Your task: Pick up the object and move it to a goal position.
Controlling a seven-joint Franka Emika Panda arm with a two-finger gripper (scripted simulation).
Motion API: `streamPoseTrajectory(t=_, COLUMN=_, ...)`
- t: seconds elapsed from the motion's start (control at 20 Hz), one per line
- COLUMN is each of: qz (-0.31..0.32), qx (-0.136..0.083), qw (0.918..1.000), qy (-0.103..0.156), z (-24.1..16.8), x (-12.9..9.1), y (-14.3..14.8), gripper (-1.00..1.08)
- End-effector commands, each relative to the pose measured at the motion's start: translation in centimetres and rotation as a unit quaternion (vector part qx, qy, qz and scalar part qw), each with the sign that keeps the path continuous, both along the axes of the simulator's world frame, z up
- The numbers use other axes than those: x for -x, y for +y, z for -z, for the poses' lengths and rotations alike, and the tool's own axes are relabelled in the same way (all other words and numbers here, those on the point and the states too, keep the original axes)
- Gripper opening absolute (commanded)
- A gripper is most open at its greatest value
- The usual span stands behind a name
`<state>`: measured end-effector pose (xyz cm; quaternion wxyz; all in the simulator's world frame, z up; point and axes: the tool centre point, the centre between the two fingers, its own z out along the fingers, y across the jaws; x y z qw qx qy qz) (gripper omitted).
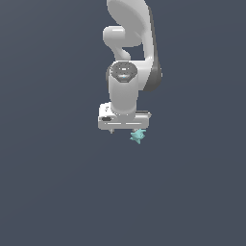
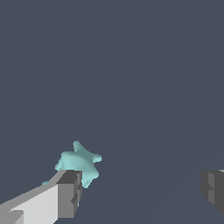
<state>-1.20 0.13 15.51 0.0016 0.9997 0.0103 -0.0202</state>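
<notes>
Your object (image 2: pixel 78 162), a small teal spiky lump, lies on the dark surface (image 1: pixel 57 192) just under the gripper (image 1: pixel 126 129), toward the exterior view's right. In the wrist view it sits against one finger (image 2: pixel 65 192), outside the gap. The jaws stand wide apart, holding nothing.

All around is one flat, dark blue-gray ground (image 1: pixel 53 192). It looks smooth and plain, the same color everywhere. No walls, windows, desk or other furniture show. The light is soft and even.
</notes>
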Motion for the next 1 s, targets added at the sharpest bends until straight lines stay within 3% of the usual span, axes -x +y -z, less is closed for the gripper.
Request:
streamPoseTrajectory(t=0.0, qz=0.0, qx=0.0, qw=1.0, qy=0.0, z=0.0, x=0.0, y=0.0, gripper=1.0)
streamPoseTrajectory(t=0.45, qz=0.004, qx=-0.014, qw=0.9998, qy=0.016, z=0.9, x=0.5, y=1.4, gripper=1.0)
streamPoseTrajectory(t=0.95, qz=0.019, qx=-0.012, qw=0.9996, qy=0.014, z=1.2, x=0.8, y=1.8, gripper=1.0)
